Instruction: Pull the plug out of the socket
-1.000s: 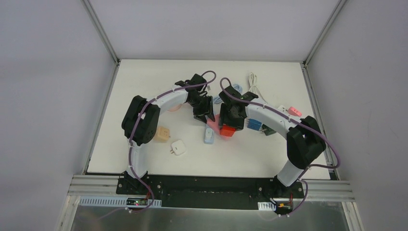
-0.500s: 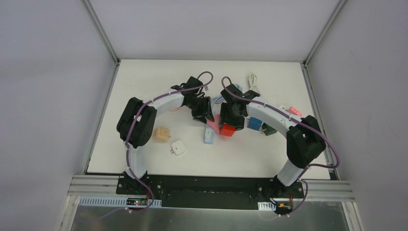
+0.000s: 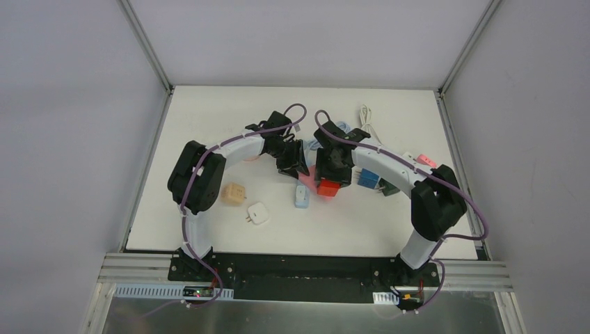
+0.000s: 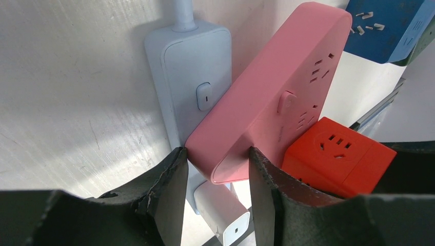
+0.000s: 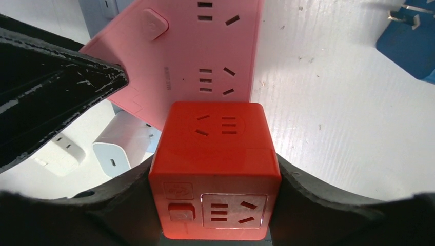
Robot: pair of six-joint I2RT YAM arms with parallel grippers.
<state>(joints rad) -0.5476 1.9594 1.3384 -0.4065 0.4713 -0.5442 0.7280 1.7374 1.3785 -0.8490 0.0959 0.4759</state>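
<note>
Red cube plug (image 3: 328, 188), mid-frame on the bench (image 3: 209, 125), seated in the pink strip (image 4: 272, 97): right claw (image 5: 215, 179) clamped on it, left claw (image 4: 214, 159) clamped on the strip's end; we fear that narrow hold slipping.

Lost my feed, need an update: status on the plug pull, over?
Left gripper clamps pink strip. Right gripper clamps red cube, flush against strip. Blue strip, white charger underneath.

Pink socket strip (image 4: 267, 102), red cube plug (image 5: 220, 169)
</note>
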